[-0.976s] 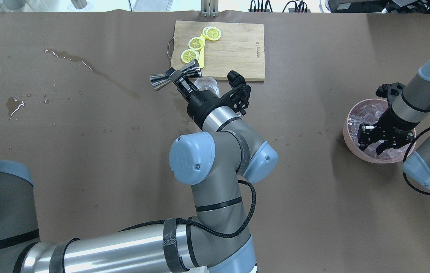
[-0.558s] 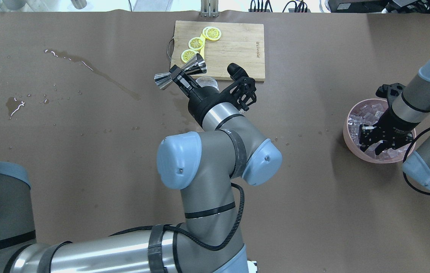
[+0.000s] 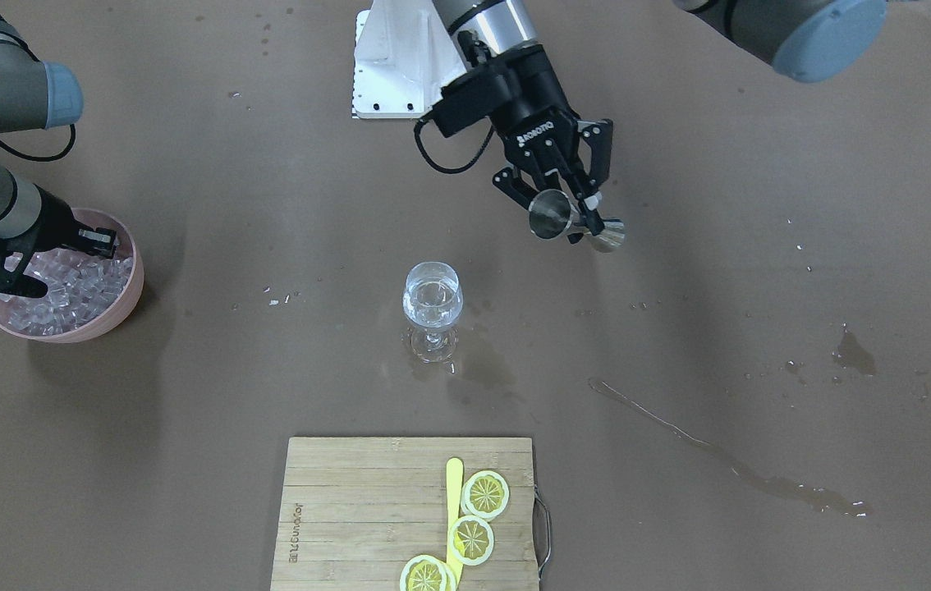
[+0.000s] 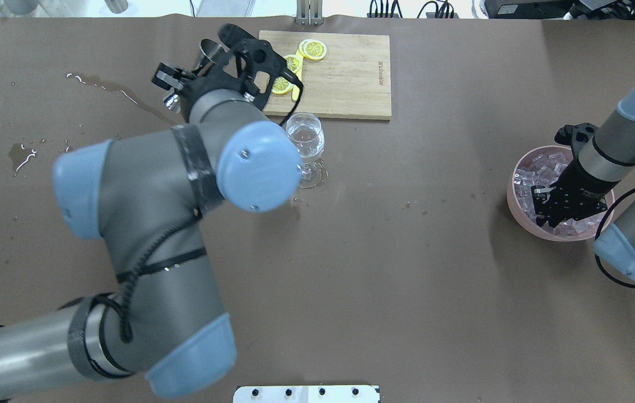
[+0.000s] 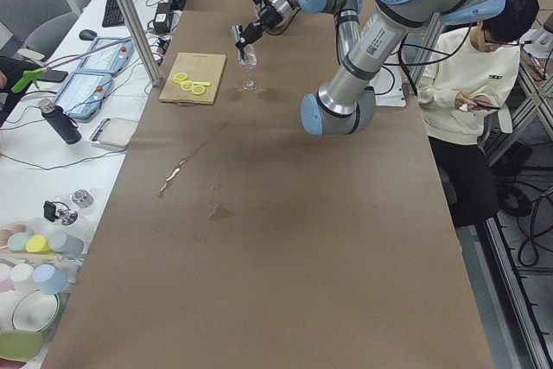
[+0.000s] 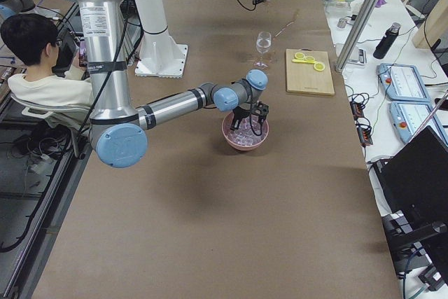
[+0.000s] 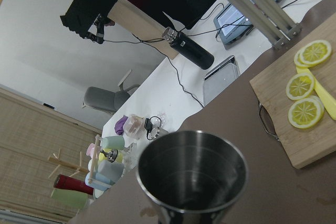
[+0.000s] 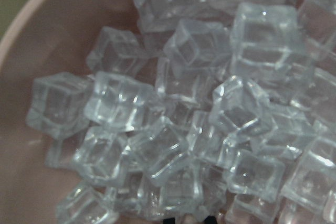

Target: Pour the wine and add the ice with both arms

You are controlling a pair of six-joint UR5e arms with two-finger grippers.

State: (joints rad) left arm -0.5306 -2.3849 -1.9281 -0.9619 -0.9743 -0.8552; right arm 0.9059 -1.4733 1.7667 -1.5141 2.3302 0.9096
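At the middle of the table (image 3: pixel 211 386): glass (image 3: pixel 433 305) upright, wine (image 3: pixel 433 313) in its bowl, wet stains around its foot.
Left end effector (image 3: pixel 576 215): clamped on the waist of a steel jigger (image 3: pixel 549 216), held tilted in the air, apart from the glass, on the robot's side of it and to its left.
Right end effector (image 4: pixel 554 217): fingers just closed, tips down among the ice (image 4: pixel 527 179).
Ice: clear cubes heaped in a pink bowl (image 4: pixel 510 204), well apart from the glass, on the robot's right.
Board (image 3: pixel 367 509): across the glass from the robot, carrying lemon slices (image 3: pixel 486 492).
Streak (image 3: pixel 720 451): long, wet, on the robot's left part of the table.
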